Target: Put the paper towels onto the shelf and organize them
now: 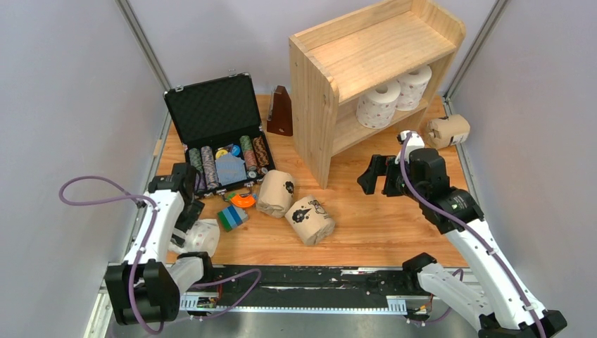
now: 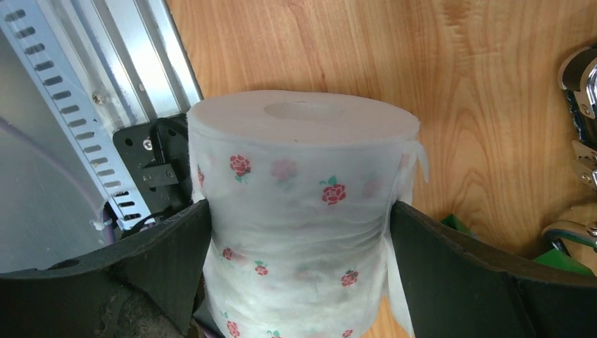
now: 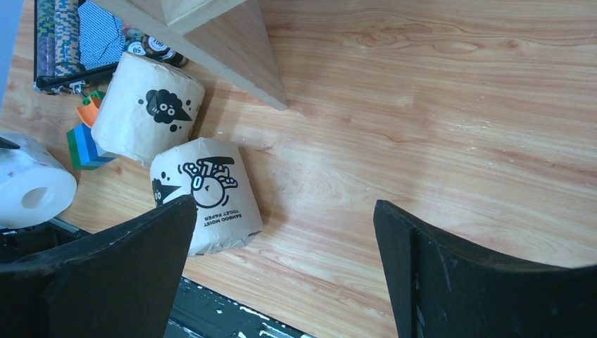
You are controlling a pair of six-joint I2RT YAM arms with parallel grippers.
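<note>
The pine shelf (image 1: pixel 380 53) stands at the back right, with two white paper towel rolls (image 1: pixel 378 104) (image 1: pixel 414 86) on its lower tier. A kraft roll (image 1: pixel 448 130) lies on the table just right of it. Two more kraft rolls (image 1: pixel 276 191) (image 1: pixel 310 220) lie in the middle and show in the right wrist view (image 3: pixel 148 116) (image 3: pixel 208 193). My left gripper (image 1: pixel 191 229) (image 2: pixel 297 218) is open around a white rose-print roll (image 1: pixel 204 238) (image 2: pixel 303 141) at the near left edge. My right gripper (image 1: pixel 376 176) (image 3: pixel 285 208) is open and empty, in front of the shelf.
An open black case (image 1: pixel 218 113) with poker chips stands at the back left. A brown wooden pyramid (image 1: pixel 280 113) sits beside the shelf. Blue-green blocks (image 1: pixel 231 217) and an orange piece (image 1: pixel 243 199) lie near the case. A metal rail (image 1: pixel 303 282) runs along the near edge.
</note>
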